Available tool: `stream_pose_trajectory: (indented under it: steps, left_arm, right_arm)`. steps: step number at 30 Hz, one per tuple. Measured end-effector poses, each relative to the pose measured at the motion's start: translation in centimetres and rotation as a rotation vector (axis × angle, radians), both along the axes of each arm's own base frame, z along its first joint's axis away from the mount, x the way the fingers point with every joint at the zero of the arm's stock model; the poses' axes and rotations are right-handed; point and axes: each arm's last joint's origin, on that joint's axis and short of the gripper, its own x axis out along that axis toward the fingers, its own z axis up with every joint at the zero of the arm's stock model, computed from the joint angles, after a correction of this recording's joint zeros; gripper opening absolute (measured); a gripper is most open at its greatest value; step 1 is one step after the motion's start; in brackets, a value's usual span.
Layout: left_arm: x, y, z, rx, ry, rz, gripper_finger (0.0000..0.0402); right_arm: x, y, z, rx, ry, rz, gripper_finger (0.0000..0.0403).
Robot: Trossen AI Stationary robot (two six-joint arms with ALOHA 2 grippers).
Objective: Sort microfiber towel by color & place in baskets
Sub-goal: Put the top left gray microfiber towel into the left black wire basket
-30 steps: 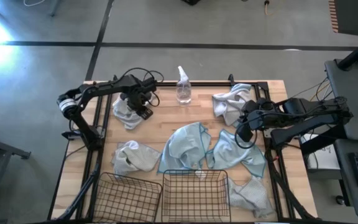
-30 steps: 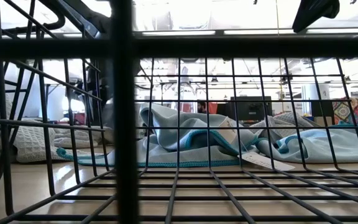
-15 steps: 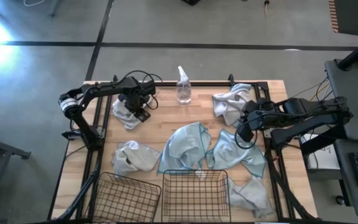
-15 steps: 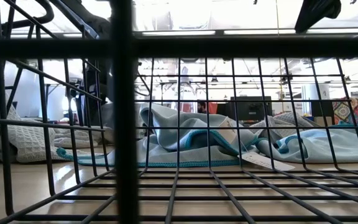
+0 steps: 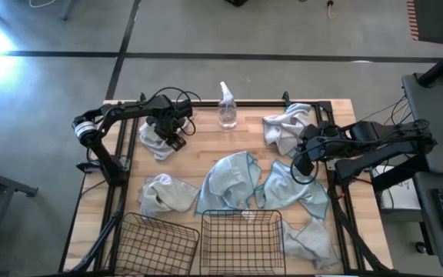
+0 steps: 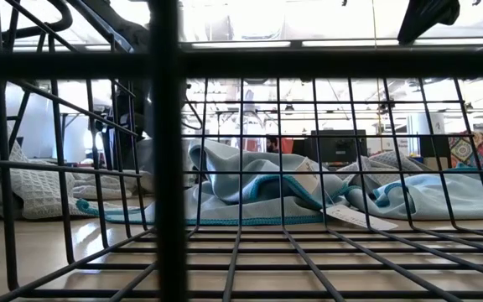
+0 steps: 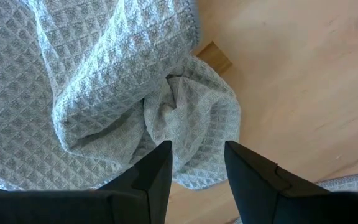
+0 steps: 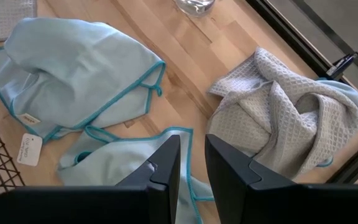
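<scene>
Two black wire-mesh baskets are sitting side by side at the table's near edge. Pale grey waffle towels are lying crumpled: one directly beyond the left fingers, another beyond the right fingers. Light blue towels are lying rumpled beside the latter.

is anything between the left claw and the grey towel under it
Nothing visible. The left claw hangs open directly over the crumpled grey towel at the table's far left, with only air between them. The spray bottle stands off to the side, clear of that path.
</scene>
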Motion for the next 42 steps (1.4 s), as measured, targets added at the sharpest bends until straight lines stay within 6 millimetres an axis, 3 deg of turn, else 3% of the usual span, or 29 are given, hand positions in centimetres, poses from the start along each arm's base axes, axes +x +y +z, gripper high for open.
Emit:
stream_pose_trajectory:
  steps: [13, 24, 31, 35, 42]
  left_arm:
    - [0.6, 0.3, 1.6, -0.016, -0.047, -0.048, 0.0133]
    - [1.8, 1.1, 6.2, 0.024, -0.105, -0.08, 0.0133]
    - [2.7, 2.1, 9.3, 0.149, -0.182, -0.125, 0.0133]
    - [2.1, 3.2, 10.0, 0.224, -0.157, -0.094, 0.0133]
    - [-0.5, 6.1, 9.1, 0.223, -0.131, 0.028, 0.0133]
  right_arm:
    - [0.0, 0.0, 0.0, -0.004, 0.006, 0.005, 0.0068]
    - [-0.4, -0.1, -0.6, -0.014, 0.064, 0.005, 0.0068]
    - [-0.4, -0.1, -1.2, -0.016, 0.088, 0.002, 0.0068]
    - [-0.4, -0.1, -1.4, -0.009, 0.089, -0.013, 0.0068]
    - [-0.4, 0.0, -1.5, 0.019, 0.094, -0.009, 0.0068]
